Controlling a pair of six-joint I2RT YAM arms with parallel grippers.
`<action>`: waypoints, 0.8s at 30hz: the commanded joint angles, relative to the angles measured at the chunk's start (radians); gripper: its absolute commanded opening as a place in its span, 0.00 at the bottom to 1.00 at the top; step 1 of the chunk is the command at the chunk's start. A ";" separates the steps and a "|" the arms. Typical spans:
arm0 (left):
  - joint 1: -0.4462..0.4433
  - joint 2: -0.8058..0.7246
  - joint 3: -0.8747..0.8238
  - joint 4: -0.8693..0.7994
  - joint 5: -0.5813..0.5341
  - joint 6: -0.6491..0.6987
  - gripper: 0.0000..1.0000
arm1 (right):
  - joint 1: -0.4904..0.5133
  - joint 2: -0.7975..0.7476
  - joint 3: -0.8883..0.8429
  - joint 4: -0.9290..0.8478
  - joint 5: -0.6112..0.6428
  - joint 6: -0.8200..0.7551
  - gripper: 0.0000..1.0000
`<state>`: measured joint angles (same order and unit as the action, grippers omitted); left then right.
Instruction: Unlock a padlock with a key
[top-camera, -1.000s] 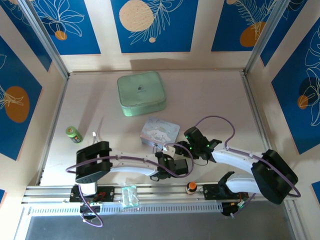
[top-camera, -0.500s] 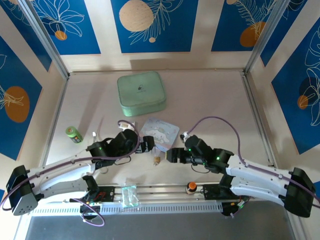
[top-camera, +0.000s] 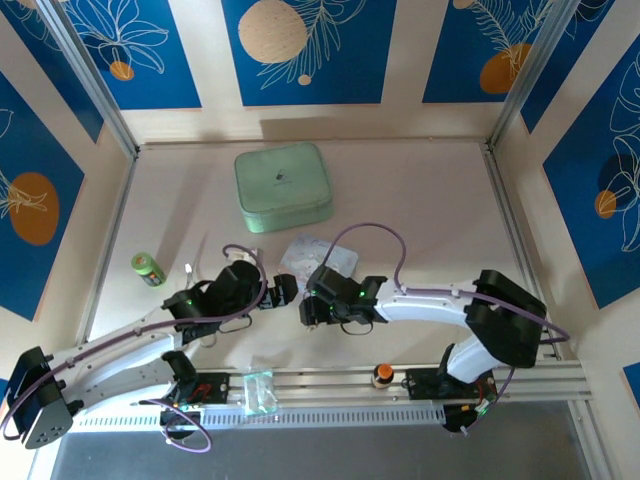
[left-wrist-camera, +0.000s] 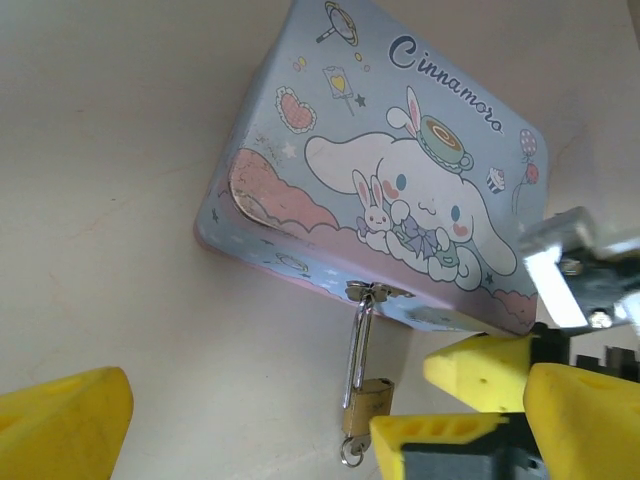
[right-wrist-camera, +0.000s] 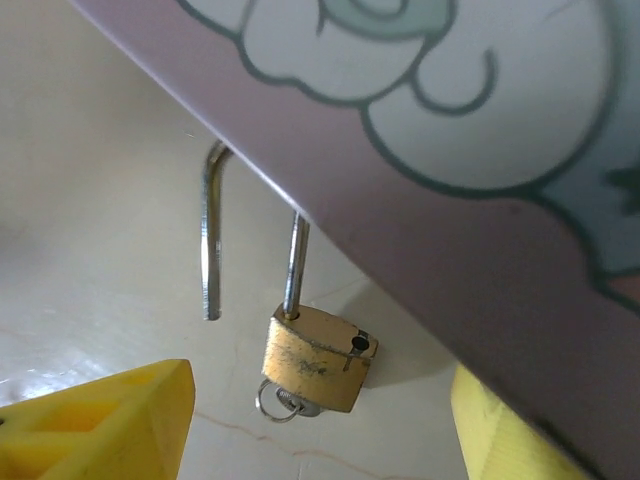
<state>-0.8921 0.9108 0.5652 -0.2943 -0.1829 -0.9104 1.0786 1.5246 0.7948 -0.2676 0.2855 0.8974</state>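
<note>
Padlock (right-wrist-camera: 318, 355) is hanging by its shackle (right-wrist-camera: 209, 240) from the hasp (left-wrist-camera: 371, 292) on the front edge of the pastel cartoon box (left-wrist-camera: 400, 180), which is lying on the bench (left-wrist-camera: 110, 150); whether the brass body is touching the bench cannot be told. 1 shackle leg is sitting in the body and the other is standing free beside it, so the lock is judged to be already sprung. The key (right-wrist-camera: 293, 406) is showing as a stub under the body with a small wire ring (right-wrist-camera: 268, 405); its blade is hidden, presumably in the keyway.

Right end effector (right-wrist-camera: 315, 445) is standing open, 1 finger on each side of the padlock, touching neither it nor the key; left end effector (top-camera: 287, 290) is gaping wide, holding nothing, near the box's front.

Handling judgement: the padlock is looking small, light, rigid and smooth; hanging loosely, it is likely to swing or twist under a push. The best hold is across the 2 flat brass faces, not on the thin shackle; the key is thin and slippery, so pinching its head flat is advised; the box is looking light and may slide.
</note>
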 joint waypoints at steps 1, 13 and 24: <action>0.010 -0.012 -0.028 0.024 0.016 -0.012 0.99 | -0.005 0.037 0.028 -0.008 0.014 -0.015 0.67; 0.010 -0.001 -0.053 0.042 0.000 -0.018 0.99 | -0.001 0.103 0.004 0.070 -0.036 -0.008 0.56; 0.010 0.001 -0.065 0.054 -0.016 -0.024 0.99 | 0.013 0.113 -0.063 0.122 -0.046 0.037 0.39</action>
<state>-0.8921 0.9115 0.5133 -0.2665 -0.1841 -0.9192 1.0851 1.6054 0.7887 -0.2310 0.3145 0.9009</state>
